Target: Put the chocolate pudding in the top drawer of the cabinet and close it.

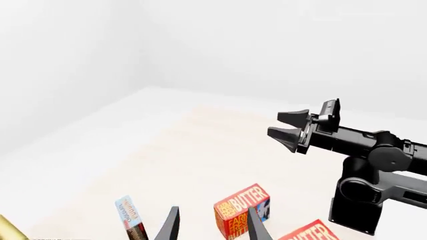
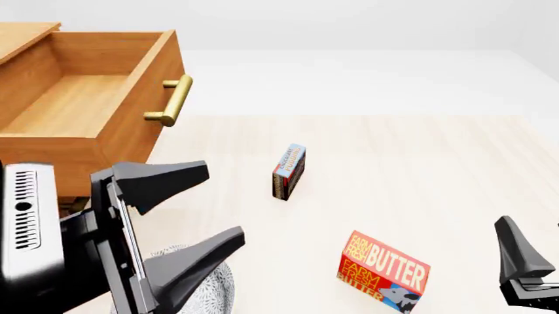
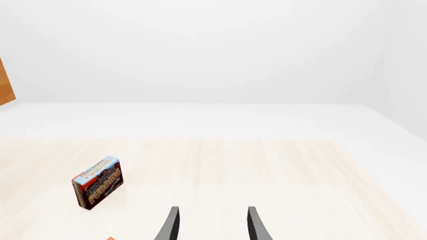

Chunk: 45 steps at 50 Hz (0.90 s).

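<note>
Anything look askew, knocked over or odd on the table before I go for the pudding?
Nothing stands out. The small blue-and-brown chocolate pudding box stands upright on its edge on the table, untouched. The orange-brown wooden top drawer is pulled open and looks empty. Both hands are open and hold nothing.

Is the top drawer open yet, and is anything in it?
Open: the top drawer is pulled out in the front view, its handle forward. The visible floor is bare; the pudding stands on the table.

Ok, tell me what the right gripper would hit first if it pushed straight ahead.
Probably nothing soon. In its wrist view the right gripper is open and points over bare table; the pudding stands well off to the side. Beyond that, depth is unclear.
</note>
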{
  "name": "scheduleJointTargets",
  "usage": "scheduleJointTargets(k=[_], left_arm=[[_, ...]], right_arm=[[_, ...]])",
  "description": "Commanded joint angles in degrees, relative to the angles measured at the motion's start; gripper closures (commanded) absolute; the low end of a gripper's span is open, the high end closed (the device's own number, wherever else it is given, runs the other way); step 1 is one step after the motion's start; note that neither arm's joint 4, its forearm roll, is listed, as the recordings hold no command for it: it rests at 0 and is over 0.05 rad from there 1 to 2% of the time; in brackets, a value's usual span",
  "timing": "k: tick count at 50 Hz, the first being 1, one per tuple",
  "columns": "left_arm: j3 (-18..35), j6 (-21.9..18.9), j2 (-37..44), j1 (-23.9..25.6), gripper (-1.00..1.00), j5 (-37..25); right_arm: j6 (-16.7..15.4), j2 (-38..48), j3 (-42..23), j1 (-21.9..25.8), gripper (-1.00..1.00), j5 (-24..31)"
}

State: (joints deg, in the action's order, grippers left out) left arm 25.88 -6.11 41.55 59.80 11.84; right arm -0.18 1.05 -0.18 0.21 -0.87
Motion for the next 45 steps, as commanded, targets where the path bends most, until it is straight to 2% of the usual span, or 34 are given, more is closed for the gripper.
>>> scheduleJointTargets(k=[1,20,35,39,40,45], left_arm=[[-3.2,3.3,1.0,0.3,-1.0,5.6],[-6.7,7.1,6.7,0.5,-1.0,15.9],[-4.6,10.8,12.8,-0.8,-1.0,19.1],[-1.7,11.6,13.4,-1.1,-1.0,16.4],[-3.7,11.9,15.4,-1.1,-1.0,20.2],[-3.7,12.8,19.6,-2.1,-1.0,23.4]], right_arm=[[0.0,0.0,0.0,0.0,-1.0,0.0],[0.0,0.0,0.0,0.0,-1.0,0.0],[0.0,0.0,0.0,0.0,-1.0,0.0],[0.0,0.0,0.0,0.0,-1.0,0.0],[0.0,0.0,0.0,0.0,-1.0,0.0],[0.0,0.0,0.0,0.0,-1.0,0.0]])
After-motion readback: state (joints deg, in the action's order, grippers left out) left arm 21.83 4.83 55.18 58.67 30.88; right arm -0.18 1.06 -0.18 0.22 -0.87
